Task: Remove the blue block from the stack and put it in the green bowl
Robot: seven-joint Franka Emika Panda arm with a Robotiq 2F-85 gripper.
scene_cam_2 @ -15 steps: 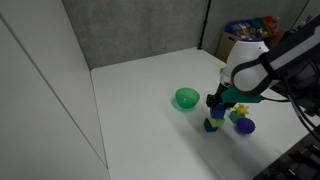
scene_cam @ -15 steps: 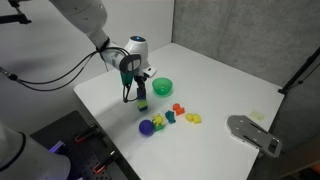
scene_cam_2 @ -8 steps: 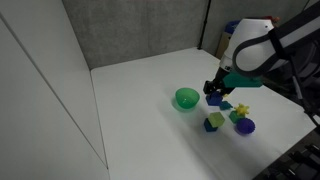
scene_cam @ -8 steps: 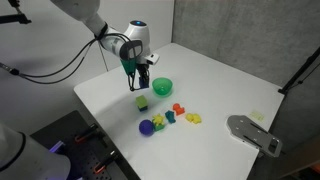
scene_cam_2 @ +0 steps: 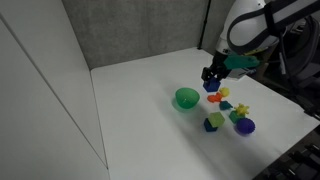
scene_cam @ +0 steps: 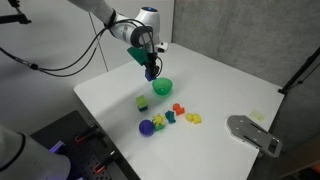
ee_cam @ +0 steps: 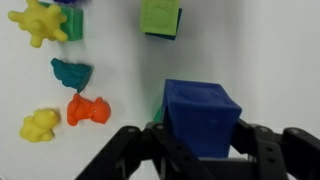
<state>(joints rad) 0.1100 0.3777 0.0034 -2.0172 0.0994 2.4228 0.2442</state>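
My gripper (scene_cam: 151, 70) is shut on the blue block (ee_cam: 200, 117) and holds it in the air, just above and beside the green bowl (scene_cam: 162, 87). The held blue block also shows in an exterior view (scene_cam_2: 212, 85), right of the green bowl (scene_cam_2: 186, 98). In the wrist view the block hides nearly all of the bowl; only a green sliver shows at its left. The light green cube (scene_cam: 143, 102) sits on a dark blue block on the white table; it also shows in the wrist view (ee_cam: 160, 17) and in an exterior view (scene_cam_2: 214, 122).
A cluster of small colourful toys (scene_cam: 180, 116) and a purple-blue ball (scene_cam: 147, 127) lie near the table's front; the ball shows again in an exterior view (scene_cam_2: 245, 126). A grey device (scene_cam: 252, 132) sits at the table's right edge. Toys show in the wrist view (ee_cam: 72, 73).
My gripper has lifted the blue block off the light green cube and carried it up and toward the green bowl. The green cube stays where it was.
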